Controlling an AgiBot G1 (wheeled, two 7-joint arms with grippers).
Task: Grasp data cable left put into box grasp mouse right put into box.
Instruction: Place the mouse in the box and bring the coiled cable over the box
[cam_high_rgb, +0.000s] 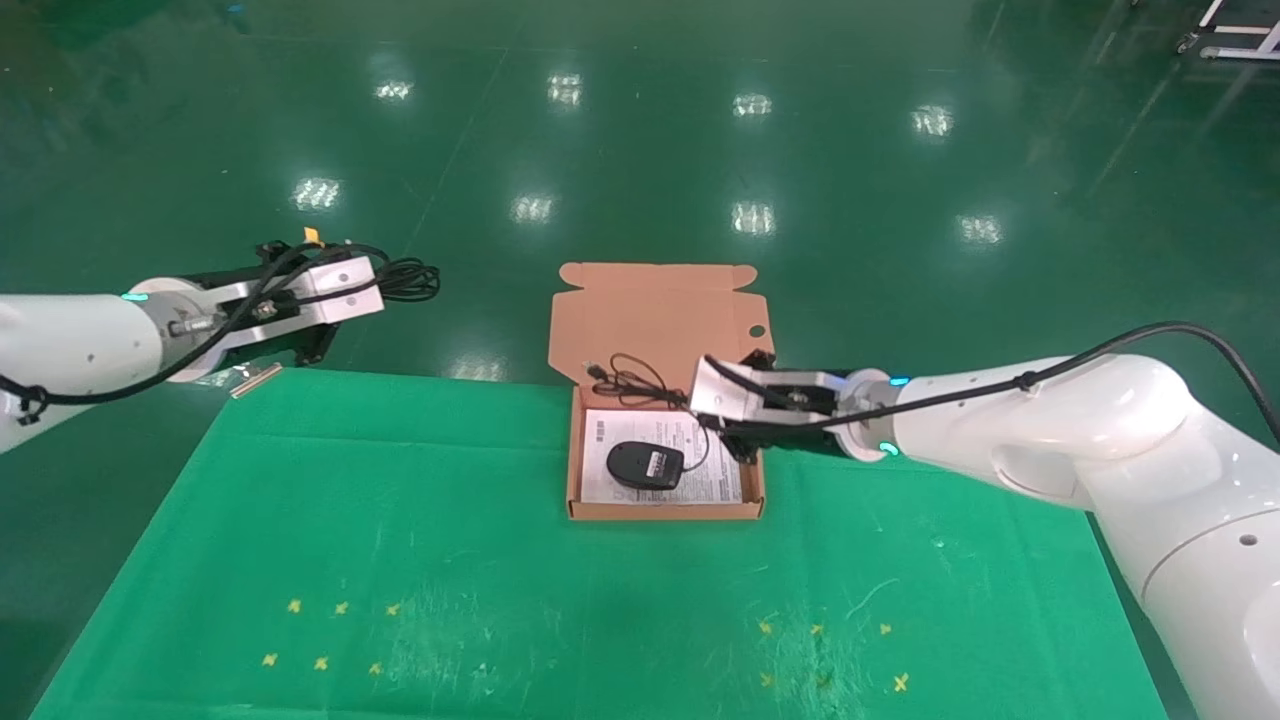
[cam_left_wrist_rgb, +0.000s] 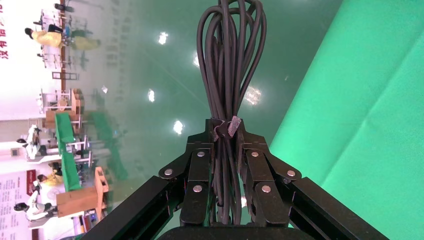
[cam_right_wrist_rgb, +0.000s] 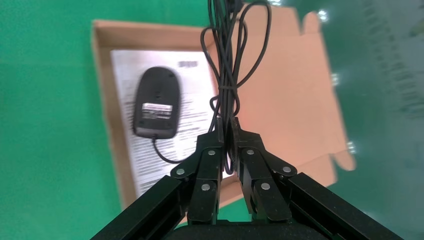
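The box (cam_high_rgb: 574, 450) lies open at the far middle of the green table, its lid (cam_high_rgb: 655, 310) folded back. The mouse (cam_high_rgb: 645, 465) lies label up on the white sheet inside; it also shows in the right wrist view (cam_right_wrist_rgb: 157, 102). My right gripper (cam_high_rgb: 702, 402) hovers over the box's right side, shut on the mouse's thin cord bundle (cam_right_wrist_rgb: 227, 65), which hangs from my right gripper (cam_right_wrist_rgb: 227, 127) over the lid. My left gripper (cam_high_rgb: 380, 280) is beyond the table's far left corner, shut on the data cable (cam_left_wrist_rgb: 230, 60), which sticks out past my left gripper (cam_left_wrist_rgb: 225, 131).
A green cloth (cam_high_rgb: 500, 580) covers the table, with yellow cross marks near the front left (cam_high_rgb: 320, 662) and front right (cam_high_rgb: 815, 630). A small metal strip (cam_high_rgb: 256, 379) lies at the far left corner. Glossy green floor surrounds the table.
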